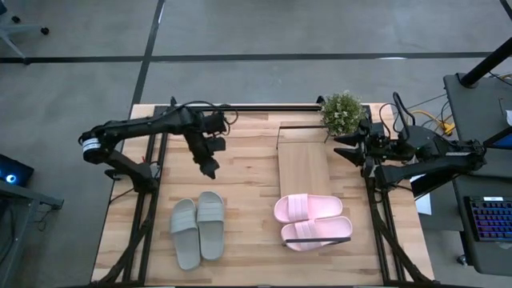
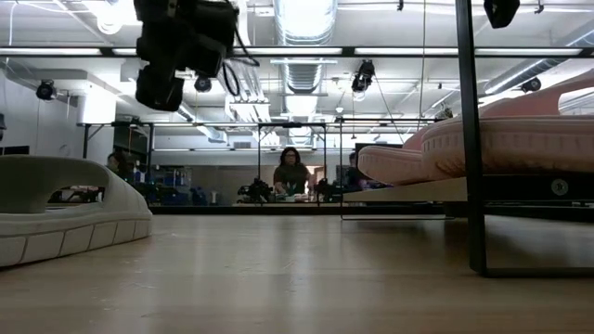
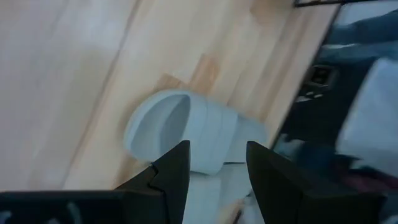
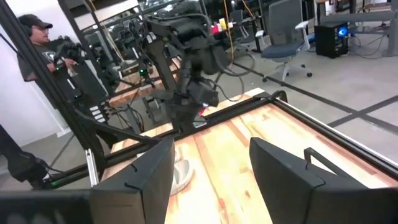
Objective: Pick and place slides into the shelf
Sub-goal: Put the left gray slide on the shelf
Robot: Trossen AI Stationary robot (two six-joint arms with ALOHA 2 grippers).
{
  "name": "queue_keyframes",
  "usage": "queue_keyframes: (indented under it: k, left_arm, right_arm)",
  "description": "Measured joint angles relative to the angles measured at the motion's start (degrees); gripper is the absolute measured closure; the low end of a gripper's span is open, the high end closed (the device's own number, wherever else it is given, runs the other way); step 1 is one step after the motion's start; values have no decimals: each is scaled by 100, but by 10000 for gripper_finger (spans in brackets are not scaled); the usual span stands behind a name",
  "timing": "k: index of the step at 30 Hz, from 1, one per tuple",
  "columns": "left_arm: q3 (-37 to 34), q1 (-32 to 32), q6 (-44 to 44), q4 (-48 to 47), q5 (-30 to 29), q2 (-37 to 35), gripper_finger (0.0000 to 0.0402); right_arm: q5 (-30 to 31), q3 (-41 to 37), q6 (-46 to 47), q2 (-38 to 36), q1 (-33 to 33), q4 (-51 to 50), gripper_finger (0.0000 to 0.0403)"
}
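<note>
Step in hand: by judgement, the approach to the grey-green pair [image 1: 198, 232]; the pink pair [image 1: 313, 221] already lies on the near end of the shelf [image 1: 303, 166], while the grey-green pair rests on the table [image 1: 248, 172], side by side, well apart from the shelf
Left gripper [image 1: 210, 168]: released, fingers spread with nothing between them; it hangs above the tabletop, just beyond the grey-green pair's far ends
Right gripper [image 1: 342, 147]: released, holding nothing; parked at the table's right edge near the potted plant [image 1: 342, 113]
Approach advice: lower over one grey-green slide [image 3: 186, 134]; straddle the wide strap or one side wall; close only once the fingers sit below the strap edge; the soft material will likely flex, so grip firmly
Placement advice: carry to the free far half of the shelf; keep clear of the plant
Hidden or unclear: left wrist view shows only one slide, partly behind the fingers; low view cuts off the grey-green slide at the frame edge; shelf masked only at its near end by the pink pair
</note>
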Motion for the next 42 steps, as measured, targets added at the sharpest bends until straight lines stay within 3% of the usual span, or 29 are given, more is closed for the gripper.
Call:
queue_keyframes:
  k: [7, 14, 18, 23, 31, 36, 42]
  left_arm:
    - [483, -1378, -665, 6, -2038, -435, 260]
    - [871, -3408, -2181, 57, -4041, -521, 260]
    - [888, -4187, -3031, 52, -4774, -332, 260]
    - [880, -4680, -3982, -157, -4776, -15, 260]
    - [871, -4940, -4675, -1474, -3802, 354, 260]
    - [871, -5114, -4921, -1441, -3643, 361, 260]
    - [882, -5766, -5178, -1403, -3636, 657, 260]
  right_arm:
    - [0, 0, 0, 4, 0, -48, 202]
    - [0, 0, 0, 0, 0, -56, 202]
    - [0, 0, -1, 2, 0, -88, 202]
    - [0, 0, 2, 0, 0, -116, 202]
    - [0, 0, 10, 0, -2, -126, 202]
    - [0, 0, 4, 0, -2, -128, 202]
    - [0, 0, 4, 0, -2, -132, 202]
